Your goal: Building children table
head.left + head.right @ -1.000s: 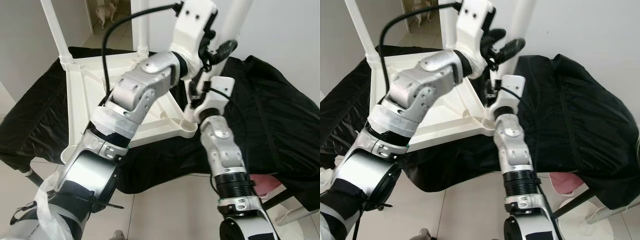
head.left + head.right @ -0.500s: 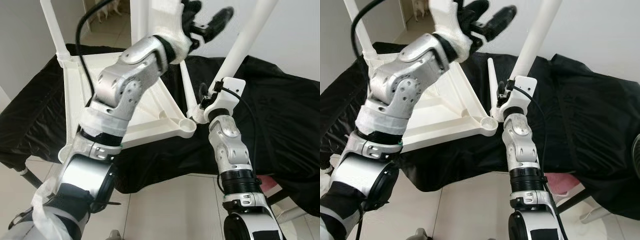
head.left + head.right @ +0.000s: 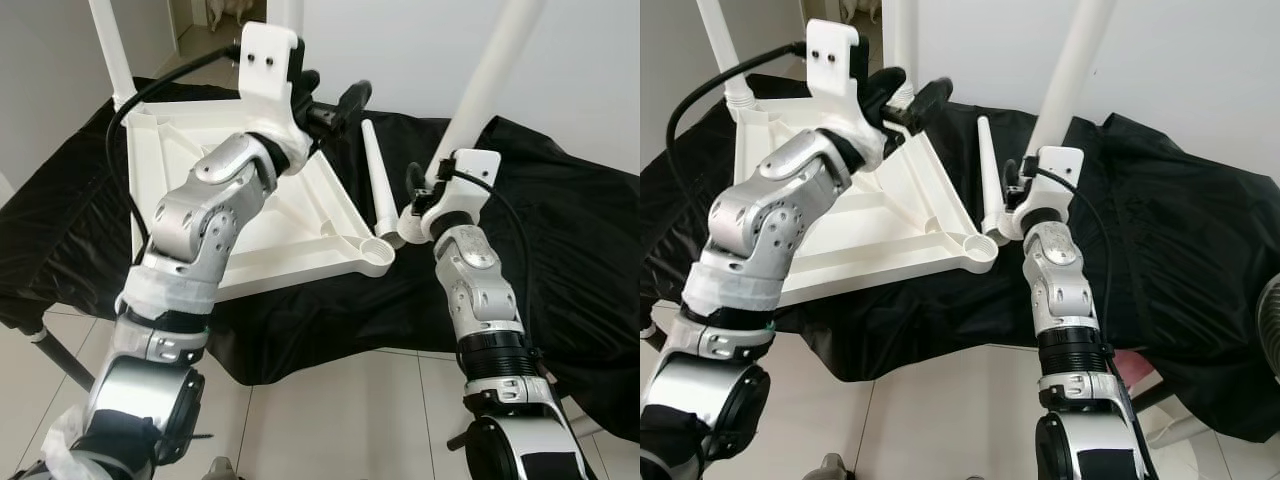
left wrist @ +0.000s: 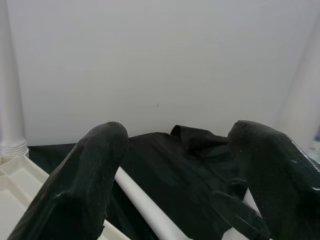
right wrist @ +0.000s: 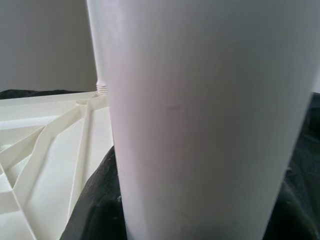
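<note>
The white plastic tabletop (image 3: 290, 230) lies upside down on black cloth. My right gripper (image 3: 428, 188) is shut on a white table leg (image 3: 490, 80) that leans up to the right. The leg's lower end rests beside the near right corner socket (image 3: 372, 246). In the right wrist view this leg (image 5: 200, 120) stands very close. A loose leg (image 3: 377, 175) lies on the cloth between the tabletop and the held leg. My left gripper (image 3: 330, 98) hovers open and empty over the tabletop's far right edge; its fingers (image 4: 85, 185) frame the loose leg (image 4: 145, 205).
Two legs stand upright in the far corners, one on the left (image 3: 108, 45) and one further right (image 3: 902, 40). The black cloth (image 3: 560, 230) covers a low surface whose front edge drops to the tiled floor (image 3: 330, 410). A white wall rises behind.
My left gripper has let go of the held leg and moved left to above the tabletop's far edge. The held leg still leans to the right in my right gripper.
</note>
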